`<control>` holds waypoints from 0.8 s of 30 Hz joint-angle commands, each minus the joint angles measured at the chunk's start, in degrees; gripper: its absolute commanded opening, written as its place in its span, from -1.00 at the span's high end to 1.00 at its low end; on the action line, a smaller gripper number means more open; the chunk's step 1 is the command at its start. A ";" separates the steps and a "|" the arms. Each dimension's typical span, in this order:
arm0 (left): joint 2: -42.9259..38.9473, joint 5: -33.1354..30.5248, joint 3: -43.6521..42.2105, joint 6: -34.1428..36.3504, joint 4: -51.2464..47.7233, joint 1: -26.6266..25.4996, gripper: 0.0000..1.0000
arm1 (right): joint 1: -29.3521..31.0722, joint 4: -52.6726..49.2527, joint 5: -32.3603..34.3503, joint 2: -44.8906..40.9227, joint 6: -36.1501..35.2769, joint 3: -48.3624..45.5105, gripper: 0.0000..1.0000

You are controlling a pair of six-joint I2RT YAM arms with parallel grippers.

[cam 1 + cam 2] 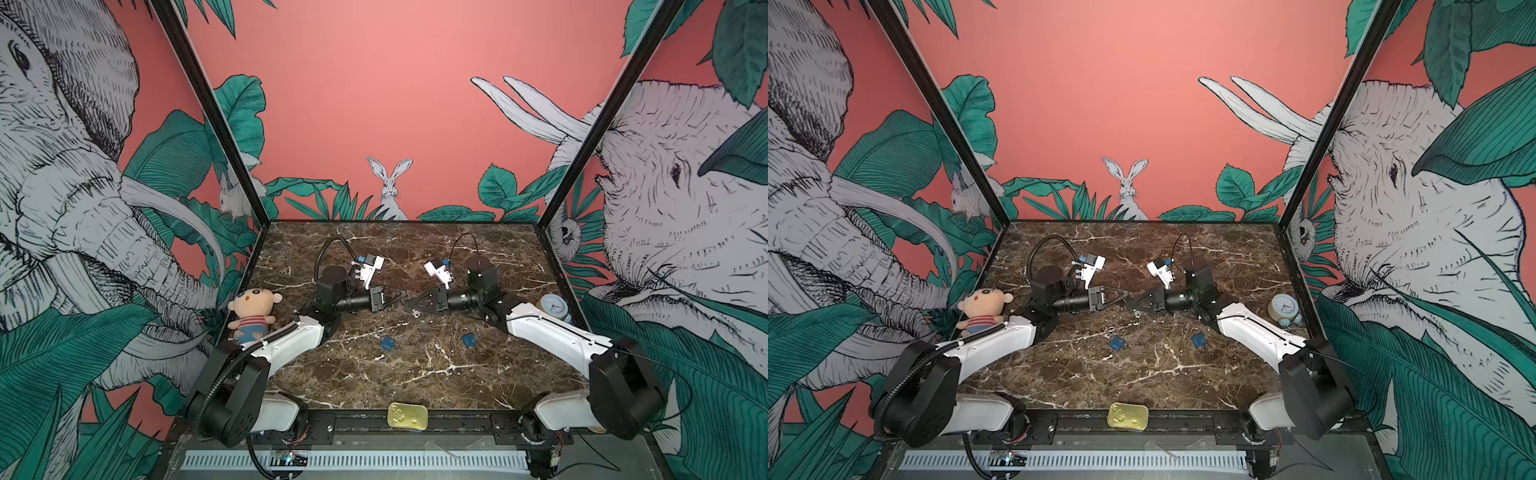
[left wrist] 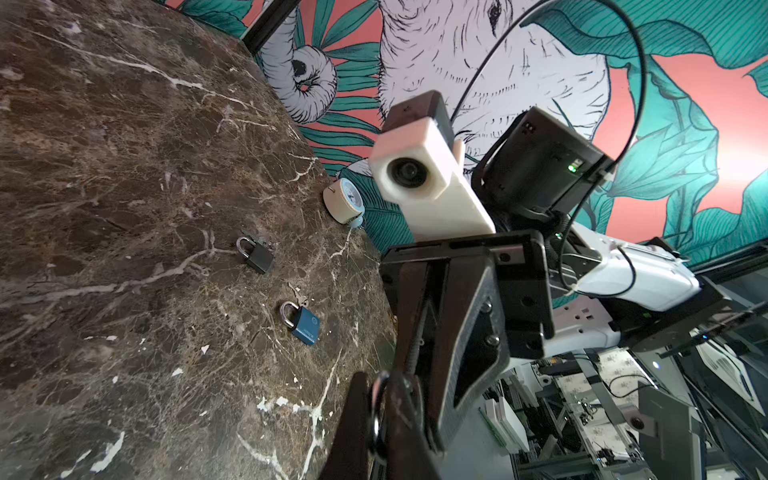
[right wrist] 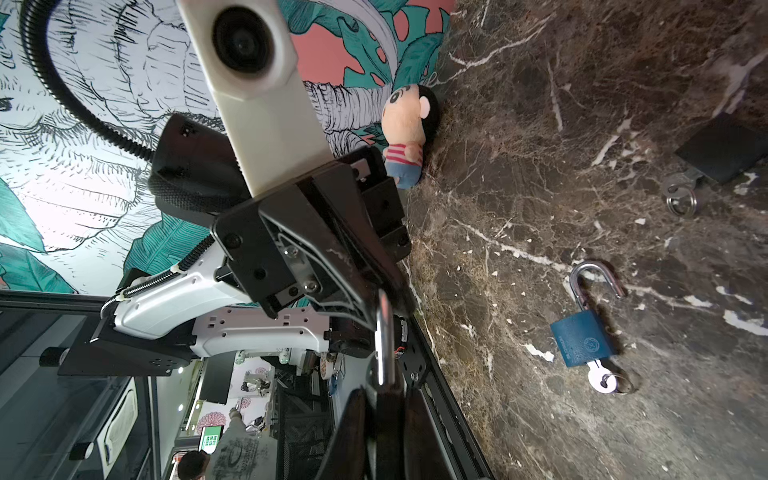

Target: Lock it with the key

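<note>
My two grippers meet tip to tip above the middle of the marble table [image 1: 415, 374]. The right gripper [image 1: 409, 305] [image 1: 1130, 305] [image 3: 386, 419] is shut on a dark padlock body [image 3: 388, 409]. The padlock's silver shackle [image 3: 384, 332] sticks out toward the left arm. My left gripper [image 1: 401, 296] [image 1: 1124, 296] [image 2: 382, 419] is shut on that silver loop [image 2: 375, 415]. A small pale piece [image 1: 415, 314] hangs just under the right fingertips. I cannot tell whether it is the key.
On the table lie a blue padlock [image 3: 582, 336] with open shackle and key [image 3: 602, 380] inserted, a shut blue padlock [image 2: 303, 324] [image 1: 469, 340] and a black padlock [image 2: 257, 255]. A plush doll [image 1: 253, 311] sits left, a small clock [image 1: 552, 305] right, a gold tin [image 1: 407, 415] at the front edge.
</note>
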 commanded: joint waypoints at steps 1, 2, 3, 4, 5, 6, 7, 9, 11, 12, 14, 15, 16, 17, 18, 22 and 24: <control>0.13 2.15 -4.39 -0.11 -5.84 -5.36 1.00 | 1.06 16.91 0.79 -2.16 -0.61 3.57 1.00; -0.09 1.86 -4.94 -0.81 -5.01 -5.77 1.00 | 1.06 17.16 1.01 -2.11 -0.65 3.57 1.00; -0.31 1.66 -5.56 -1.52 -4.14 -6.15 1.00 | 0.98 17.32 1.17 -2.07 -0.68 3.57 1.00; -0.47 1.44 -5.98 -2.06 -3.50 -6.52 1.00 | 0.99 17.44 1.43 -2.06 -0.66 3.67 1.00; -0.62 1.34 -6.42 -2.65 -2.81 -6.91 1.00 | 0.93 17.64 1.51 -1.88 -0.60 3.67 1.00; -0.93 1.05 -6.86 -3.35 -2.08 -7.35 1.00 | 0.85 18.09 1.52 -1.80 -0.53 3.66 1.00; -1.16 0.80 -7.24 -3.89 -1.48 -7.84 1.00 | 0.73 18.24 1.67 -1.72 -0.50 3.74 1.00; -1.86 0.11 -8.09 -4.85 -0.87 -8.91 1.00 | 0.56 18.30 1.80 -1.34 -0.51 3.91 1.00; -2.68 -0.35 -8.77 -5.28 -0.98 -9.95 1.00 | 0.28 18.61 2.22 -1.30 -0.69 3.92 1.00; -3.15 -0.86 -9.20 -5.55 -0.83 -10.37 1.00 | 0.10 18.47 2.37 -1.21 -0.98 3.96 1.00; -4.24 -1.75 -10.20 -6.17 -0.39 -10.93 1.00 | -0.21 18.45 2.72 -0.89 -1.10 4.09 1.00; -4.83 -2.03 -10.63 -6.39 -0.33 -10.93 1.00 | -0.29 18.88 2.73 -0.61 -1.01 4.09 1.00; -5.28 -2.28 -10.90 -6.53 -0.32 -12.47 1.00 | -0.42 19.14 2.88 -0.33 -0.95 4.22 1.00; -5.64 -2.67 -11.10 -6.62 -0.50 -12.96 1.00 | -0.50 19.36 2.90 -0.11 -0.90 4.35 1.00; -6.07 -3.08 -11.36 -6.71 -0.79 -13.18 1.00 | -0.61 19.74 2.98 0.19 -0.71 4.41 1.00; -7.94 -4.50 -10.93 -4.53 -4.60 -13.30 1.00 | -0.61 19.40 2.86 0.91 -1.14 4.54 1.00; -8.68 -5.17 -9.36 -2.39 -8.14 -13.30 1.00 | -0.61 16.99 2.54 0.84 -2.52 4.32 1.00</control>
